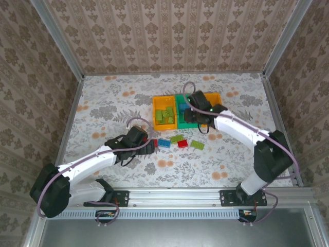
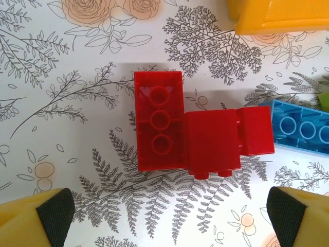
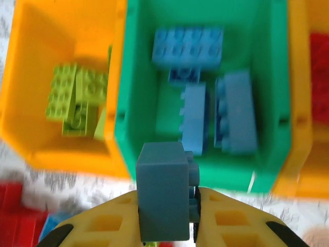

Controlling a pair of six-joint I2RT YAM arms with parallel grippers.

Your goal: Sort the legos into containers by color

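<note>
Blue brick in right end effector

The right hand was clamped on a dull blue brick, its yellow fingers pressing both sides. Just beyond it stood the green bin, with several lighter blue bricks lying inside. To the left, the left orange bin held light green bricks. The right orange bin showed a red piece at the frame's edge. Blurred red bricks lay on the counter at lower left.
</note>
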